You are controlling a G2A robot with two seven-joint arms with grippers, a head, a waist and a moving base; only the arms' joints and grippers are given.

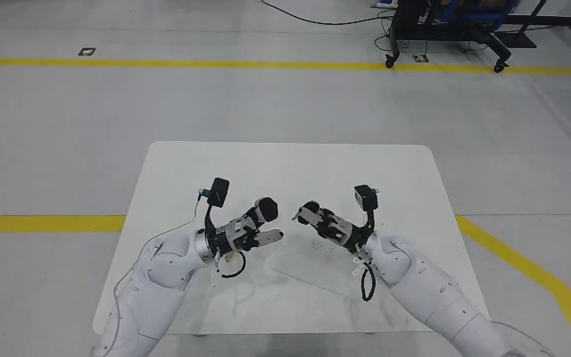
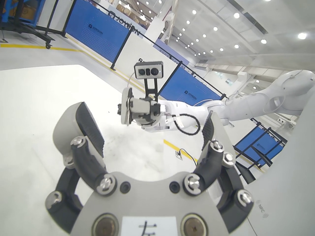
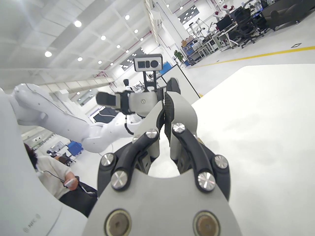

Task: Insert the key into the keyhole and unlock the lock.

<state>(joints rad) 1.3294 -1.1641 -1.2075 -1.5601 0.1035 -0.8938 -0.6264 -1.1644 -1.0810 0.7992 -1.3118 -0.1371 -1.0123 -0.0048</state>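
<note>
Pads (image 2: 91, 126) of black ribbed rubber on smooth, rounded grey shells (image 2: 60, 128), spread wide apart on the left gripper (image 2: 145, 110) and clamped on nothing. Traced them back to black curved links (image 2: 88, 158), pinned with shiny round-headed screws (image 2: 105, 184) to a flat grey metal plate (image 2: 147, 192). Found the same build on the right gripper (image 3: 166, 99), but with its ribbed pads (image 3: 169, 114) pressed flat together. Could not tell whether the key sat pinched between those pads. Placed both grippers above the near half of the matte white, round-cornered table (image 1: 178, 178): left one just left of the middle, right one just right of it, tips turned toward each other with a gap between. Noted a small black camera box (image 2: 148, 70) on a thin bracket over each wrist and a black looped cable (image 2: 184, 115) beneath, then glossy white arms (image 2: 246, 106) sloping back to the near left and near right.
</note>
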